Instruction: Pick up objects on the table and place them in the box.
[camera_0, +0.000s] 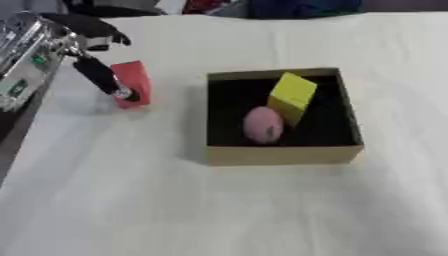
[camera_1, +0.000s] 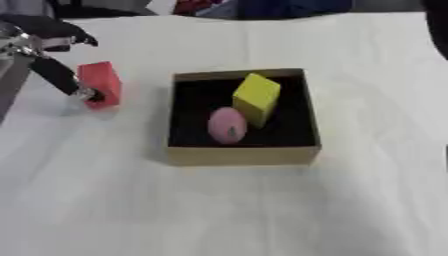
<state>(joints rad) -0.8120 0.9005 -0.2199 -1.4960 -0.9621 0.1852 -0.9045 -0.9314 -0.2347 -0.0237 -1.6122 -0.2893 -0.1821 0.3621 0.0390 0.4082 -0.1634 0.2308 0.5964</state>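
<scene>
Red block (camera_0: 133, 82) stands on the white table (camera_0: 219, 210), by the open left hand (camera_0: 87, 47): one dark fingertip is at its near face, the other finger is spread above its top. Just past the fingertips, on the side away from the arm, sits the cardboard box (camera_0: 280, 154), holding a yellow cube (camera_0: 291, 95) and a pink egg-shaped piece (camera_0: 263, 125) that touch each other

A red block (camera_0: 134, 80) sits on the white cloth (camera_0: 219, 210). The tan box (camera_0: 280, 152) shows a black inside, holding a yellow cube (camera_0: 292, 92) and a pink egg shape (camera_0: 262, 125).
</scene>
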